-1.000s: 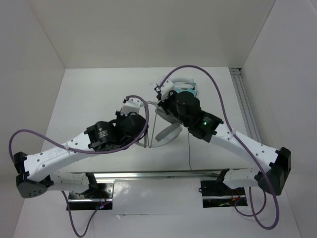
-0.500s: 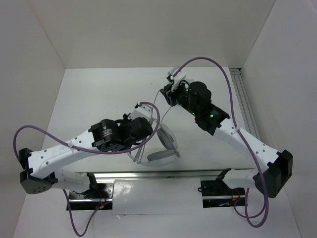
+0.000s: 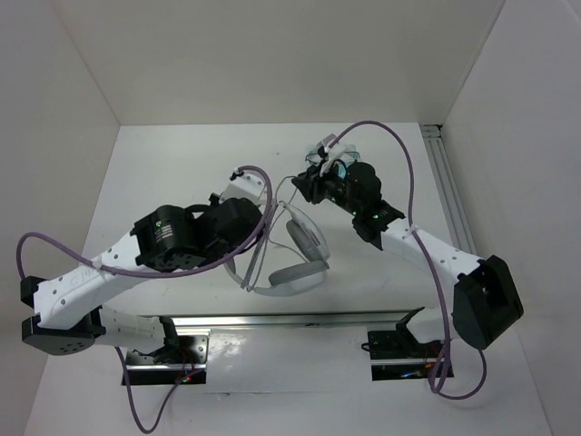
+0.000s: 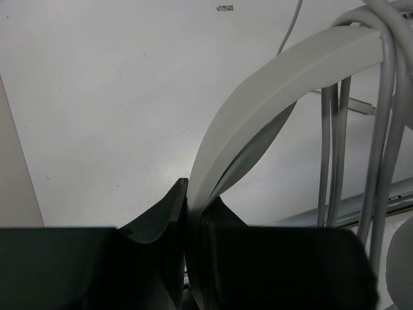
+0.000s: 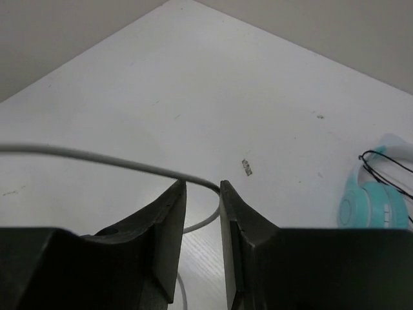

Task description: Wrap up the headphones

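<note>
Right pincer [image 5: 201,186] newly slack around cable [image 5: 97,157]

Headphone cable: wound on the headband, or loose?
Partly wound: left wrist view shows several strands of cable looped over the headband; one length runs to the right gripper.

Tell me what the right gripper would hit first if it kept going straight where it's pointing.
Likely the cable, which crosses at the tips of the right gripper; past it, the table. The teal headphones sit off to the right of that line. Depth is hard to judge.
</note>
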You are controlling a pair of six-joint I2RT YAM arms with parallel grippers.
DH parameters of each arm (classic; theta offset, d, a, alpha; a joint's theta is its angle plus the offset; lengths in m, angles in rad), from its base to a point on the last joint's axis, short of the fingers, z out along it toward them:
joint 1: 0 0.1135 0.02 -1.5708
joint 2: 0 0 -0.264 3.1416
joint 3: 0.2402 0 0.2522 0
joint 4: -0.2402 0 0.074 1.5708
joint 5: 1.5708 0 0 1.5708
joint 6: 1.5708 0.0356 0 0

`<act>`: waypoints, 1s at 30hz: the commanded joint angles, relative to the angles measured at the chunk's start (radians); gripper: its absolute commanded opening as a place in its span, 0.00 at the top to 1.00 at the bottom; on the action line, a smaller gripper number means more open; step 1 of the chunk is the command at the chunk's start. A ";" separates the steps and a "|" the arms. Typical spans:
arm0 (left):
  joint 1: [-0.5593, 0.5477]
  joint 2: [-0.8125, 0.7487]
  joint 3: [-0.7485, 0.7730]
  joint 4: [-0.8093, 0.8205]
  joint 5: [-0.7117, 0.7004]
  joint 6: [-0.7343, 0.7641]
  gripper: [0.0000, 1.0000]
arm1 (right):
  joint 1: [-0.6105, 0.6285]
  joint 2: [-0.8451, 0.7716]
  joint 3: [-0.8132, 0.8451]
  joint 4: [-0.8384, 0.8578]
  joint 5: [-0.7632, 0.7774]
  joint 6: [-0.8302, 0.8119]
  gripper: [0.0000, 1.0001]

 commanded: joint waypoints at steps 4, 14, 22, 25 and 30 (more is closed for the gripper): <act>-0.007 -0.002 0.142 -0.012 -0.031 -0.066 1.00 | -0.010 0.086 -0.037 0.230 -0.271 0.121 0.56; -0.007 0.020 0.245 -0.075 -0.120 -0.223 1.00 | 0.088 0.177 -0.111 0.401 -0.276 0.191 0.53; -0.007 -0.005 0.340 -0.112 -0.191 -0.334 1.00 | 0.128 0.309 -0.191 0.614 -0.247 0.262 0.53; -0.007 0.027 0.369 -0.110 -0.191 -0.322 1.00 | 0.152 0.376 -0.191 0.664 -0.224 0.273 0.53; 0.029 0.046 0.388 -0.110 -0.182 -0.313 1.00 | 0.162 0.468 -0.128 0.662 -0.200 0.273 0.55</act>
